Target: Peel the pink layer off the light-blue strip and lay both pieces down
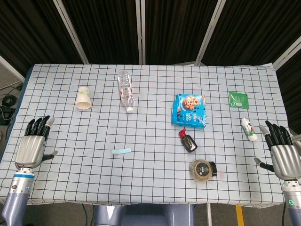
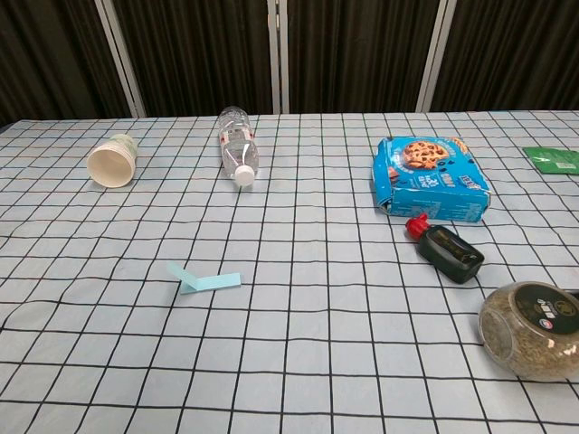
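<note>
The light-blue strip (image 1: 121, 151) lies on the checked tablecloth, left of centre and near the front. In the chest view the strip (image 2: 206, 280) has its left end bent upward. No pink shows on it; a faint pinkish patch (image 1: 221, 175) lies just right of the jar, too small to identify. My left hand (image 1: 33, 143) is above the table's left front edge with fingers spread and nothing in it, well left of the strip. My right hand (image 1: 282, 151) is above the right front edge, also spread and holding nothing. Neither hand shows in the chest view.
A paper cup (image 1: 83, 98) and a clear bottle (image 1: 126, 91) lie at the back left. A blue cookie box (image 1: 190, 109), a dark red-capped bottle (image 1: 188, 140) and a round jar (image 1: 202, 169) stand right of centre. A green packet (image 1: 239, 100) and a white tube (image 1: 249, 128) are near my right hand.
</note>
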Action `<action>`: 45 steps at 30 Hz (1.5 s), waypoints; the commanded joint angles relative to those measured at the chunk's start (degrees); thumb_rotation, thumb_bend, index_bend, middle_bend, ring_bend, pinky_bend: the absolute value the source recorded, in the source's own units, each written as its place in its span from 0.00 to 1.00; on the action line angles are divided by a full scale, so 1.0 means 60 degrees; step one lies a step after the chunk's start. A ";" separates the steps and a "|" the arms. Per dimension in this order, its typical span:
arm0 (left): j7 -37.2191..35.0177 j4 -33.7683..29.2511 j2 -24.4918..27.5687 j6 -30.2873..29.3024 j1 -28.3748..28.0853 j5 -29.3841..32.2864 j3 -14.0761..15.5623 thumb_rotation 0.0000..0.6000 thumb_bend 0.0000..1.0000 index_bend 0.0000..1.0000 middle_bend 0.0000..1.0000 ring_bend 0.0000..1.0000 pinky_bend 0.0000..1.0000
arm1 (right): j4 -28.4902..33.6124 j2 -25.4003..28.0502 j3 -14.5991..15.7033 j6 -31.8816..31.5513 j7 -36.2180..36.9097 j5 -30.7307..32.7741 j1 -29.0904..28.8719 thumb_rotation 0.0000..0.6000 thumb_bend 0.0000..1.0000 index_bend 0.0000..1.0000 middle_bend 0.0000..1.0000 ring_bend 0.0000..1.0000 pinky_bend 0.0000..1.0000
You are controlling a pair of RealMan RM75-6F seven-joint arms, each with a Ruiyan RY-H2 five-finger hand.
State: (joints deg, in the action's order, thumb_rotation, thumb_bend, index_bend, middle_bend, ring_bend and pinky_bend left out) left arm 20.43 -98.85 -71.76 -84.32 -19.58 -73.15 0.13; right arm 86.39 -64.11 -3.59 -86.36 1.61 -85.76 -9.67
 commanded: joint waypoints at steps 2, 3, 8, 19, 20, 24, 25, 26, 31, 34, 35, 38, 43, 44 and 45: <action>-0.0497 0.0359 -0.0095 0.0415 -0.0130 -0.0613 0.0046 1.00 0.00 0.00 0.00 0.00 0.00 | 0.0079 0.0041 -0.0036 0.0015 0.0054 0.0016 0.0045 1.00 0.00 0.09 0.00 0.00 0.00; -0.0605 0.0442 -0.0110 0.0486 -0.0163 -0.0725 0.0056 1.00 0.00 0.00 0.00 0.00 0.00 | 0.0086 0.0048 -0.0039 0.0018 0.0060 0.0012 0.0051 1.00 0.00 0.09 0.00 0.00 0.00; -0.1449 0.1769 -0.0418 0.1951 -0.1210 -0.2554 0.0456 1.00 0.00 0.03 0.00 0.00 0.00 | 0.0150 0.0099 -0.0120 -0.0021 0.0140 0.0024 0.0100 1.00 0.00 0.10 0.00 0.00 0.00; -0.2359 0.3926 -0.1624 0.3134 -0.2655 -0.4481 0.0657 1.00 0.23 0.38 0.00 0.00 0.00 | 0.0174 0.0084 -0.0242 0.0166 0.0118 0.0135 0.0096 1.00 0.00 0.11 0.00 0.00 0.00; -0.2337 0.4072 -0.1765 0.3222 -0.2754 -0.4561 0.0657 1.00 0.23 0.39 0.00 0.00 0.00 | 0.0162 0.0080 -0.0253 0.0191 0.0128 0.0151 0.0095 1.00 0.00 0.11 0.00 0.00 0.00; -0.2355 0.4461 -0.2189 0.3336 -0.2972 -0.4705 0.0608 1.00 0.28 0.44 0.00 0.00 0.00 | 0.0136 0.0076 -0.0288 0.0215 0.0150 0.0175 0.0108 1.00 0.00 0.12 0.00 0.00 0.00; -0.2336 0.4543 -0.2280 0.3366 -0.3014 -0.4725 0.0600 1.00 0.30 0.45 0.00 0.00 0.00 | 0.0137 0.0079 -0.0295 0.0221 0.0153 0.0180 0.0112 1.00 0.00 0.12 0.00 0.00 0.00; -0.2296 0.4640 -0.2400 0.3417 -0.3073 -0.4748 0.0592 1.00 0.31 0.46 0.00 0.00 0.00 | 0.0138 0.0082 -0.0304 0.0222 0.0161 0.0179 0.0116 1.00 0.00 0.12 0.00 0.00 0.00; -0.2142 0.4906 -0.2721 0.3606 -0.3225 -0.4737 0.0565 1.00 0.38 0.48 0.00 0.00 0.00 | 0.0136 0.0089 -0.0334 0.0229 0.0196 0.0191 0.0135 1.00 0.00 0.13 0.00 0.00 0.00; -0.1866 0.5086 -0.2879 0.3728 -0.3308 -0.4741 0.0575 1.00 0.40 0.48 0.00 0.00 0.00 | 0.0155 0.0105 -0.0346 0.0242 0.0237 0.0187 0.0149 1.00 0.00 0.13 0.00 0.00 0.00; -0.1855 0.5095 -0.2892 0.3730 -0.3309 -0.4732 0.0578 1.00 0.40 0.48 0.00 0.00 0.00 | 0.0156 0.0107 -0.0349 0.0239 0.0244 0.0181 0.0152 1.00 0.00 0.13 0.00 0.00 0.00; -0.1814 0.5125 -0.2935 0.3751 -0.3329 -0.4689 0.0589 1.00 0.40 0.48 0.00 0.00 0.00 | 0.0166 0.0120 -0.0360 0.0226 0.0274 0.0160 0.0166 1.00 0.00 0.13 0.00 0.00 0.00; -0.1621 0.5132 -0.3043 0.3777 -0.3344 -0.4674 0.0644 1.00 0.40 0.50 0.00 0.00 0.00 | 0.0215 0.0164 -0.0434 0.0149 0.0337 0.0210 0.0217 1.00 0.00 0.13 0.00 0.00 0.00; -0.1579 0.5148 -0.3066 0.3786 -0.3343 -0.4659 0.0647 1.00 0.41 0.50 0.00 0.00 0.00 | 0.0222 0.0170 -0.0445 0.0136 0.0345 0.0213 0.0225 1.00 0.00 0.14 0.00 0.00 0.00; -0.1539 0.5165 -0.3088 0.3800 -0.3345 -0.4640 0.0646 1.00 0.41 0.51 0.00 0.00 0.00 | 0.0227 0.0173 -0.0451 0.0124 0.0351 0.0209 0.0231 1.00 0.00 0.14 0.00 0.00 0.00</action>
State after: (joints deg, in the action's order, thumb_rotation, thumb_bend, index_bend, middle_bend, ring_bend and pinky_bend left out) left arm 11.06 -67.94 -90.17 -61.58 -39.65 -101.07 3.99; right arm 87.74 -63.08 -6.30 -85.62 3.71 -84.51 -8.29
